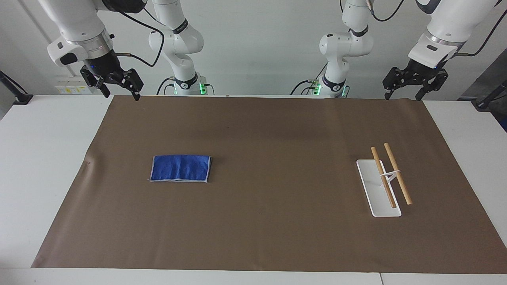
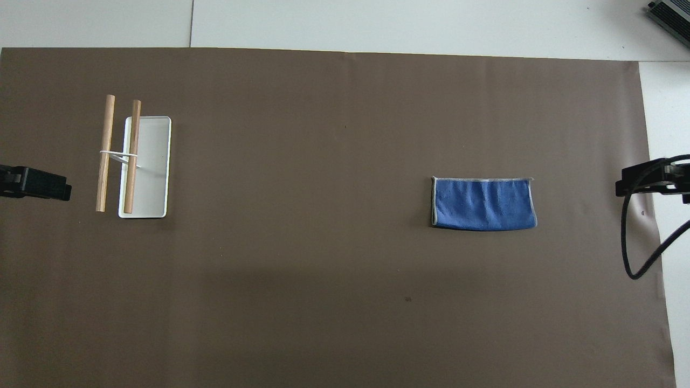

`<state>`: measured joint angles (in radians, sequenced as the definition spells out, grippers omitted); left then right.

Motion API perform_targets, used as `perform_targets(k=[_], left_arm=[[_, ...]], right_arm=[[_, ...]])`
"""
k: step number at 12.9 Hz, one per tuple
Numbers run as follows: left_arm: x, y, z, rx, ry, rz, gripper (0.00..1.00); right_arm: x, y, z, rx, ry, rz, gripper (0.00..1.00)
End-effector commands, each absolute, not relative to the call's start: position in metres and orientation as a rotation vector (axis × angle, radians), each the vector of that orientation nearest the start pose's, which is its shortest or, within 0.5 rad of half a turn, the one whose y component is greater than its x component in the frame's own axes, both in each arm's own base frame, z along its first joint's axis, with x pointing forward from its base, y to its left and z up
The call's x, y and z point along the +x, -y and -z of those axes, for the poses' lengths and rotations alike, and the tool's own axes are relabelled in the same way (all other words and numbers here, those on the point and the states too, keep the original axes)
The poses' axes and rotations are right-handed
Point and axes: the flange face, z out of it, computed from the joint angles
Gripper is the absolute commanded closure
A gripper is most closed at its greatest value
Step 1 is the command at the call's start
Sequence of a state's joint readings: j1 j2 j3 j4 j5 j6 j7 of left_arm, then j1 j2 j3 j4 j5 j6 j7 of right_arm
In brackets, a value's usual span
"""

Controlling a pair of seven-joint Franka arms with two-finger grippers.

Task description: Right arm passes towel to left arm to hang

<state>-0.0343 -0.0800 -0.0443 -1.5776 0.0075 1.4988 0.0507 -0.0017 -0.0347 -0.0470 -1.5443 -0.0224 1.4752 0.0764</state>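
A robotics lab. Four white robot arms (image 1: 176, 39) stand bolted at a white table (image 1: 43, 158). A brown mat (image 1: 277, 130) covers it before bare grey walls.

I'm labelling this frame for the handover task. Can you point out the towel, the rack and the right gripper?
towel (image 1: 180, 168): facing view, middle of its blue top.
rack (image 1: 376, 198): facing view, bare white base.
right gripper (image 1: 121, 95): facing view, between its fingertips.

Bright, even overhead light; soft faint shadows; sharp focus

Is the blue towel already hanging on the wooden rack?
No, the towel lies flat on the brown mat, apart from the rack.
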Motion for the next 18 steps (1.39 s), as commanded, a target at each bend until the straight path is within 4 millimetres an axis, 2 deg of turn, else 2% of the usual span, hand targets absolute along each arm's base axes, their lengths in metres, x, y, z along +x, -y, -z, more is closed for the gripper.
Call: perform_targets(k=[1,5,8,9,10,13,15,18], left_arm=[[0.516,0.041,-0.657,-3.113,-0.182,-0.009,0.0],[0.516,0.041,-0.657,-3.113,-0.179,-0.009,0.0],[0.516,0.035,-0.657,-3.114,-0.165,-0.011,0.0],[0.516,0.036,-0.656,-3.114,-0.167,-0.014,0.0],[0.516,0.036,-0.656,-3.112,-0.167,-0.016,0.0],[0.516,0.036,-0.655,-3.114,-0.165,-0.019,0.0],[0.516,0.036,-0.655,-3.114,-0.165,-0.019,0.0],[0.516,0.036,-0.655,-3.113,-0.17,-0.021,0.0]], right_arm=[[0.526,0.029,-0.647,-3.15,-0.193,-0.039,0.0],[0.52,0.028,-0.634,-3.149,-0.184,-0.036,0.0],[0.519,0.021,-0.632,-3.15,-0.169,-0.029,0.0],[0.521,0.021,-0.624,-3.149,-0.166,0.0,0.0],[0.52,0.02,-0.613,-3.145,-0.159,0.074,0.0],[0.509,-0.009,-0.579,-3.136,-0.081,0.176,0.0],[0.515,-0.01,-0.554,-3.135,-0.065,0.197,0.0],[0.531,-0.021,-0.495,-3.133,-0.03,0.229,0.0]])
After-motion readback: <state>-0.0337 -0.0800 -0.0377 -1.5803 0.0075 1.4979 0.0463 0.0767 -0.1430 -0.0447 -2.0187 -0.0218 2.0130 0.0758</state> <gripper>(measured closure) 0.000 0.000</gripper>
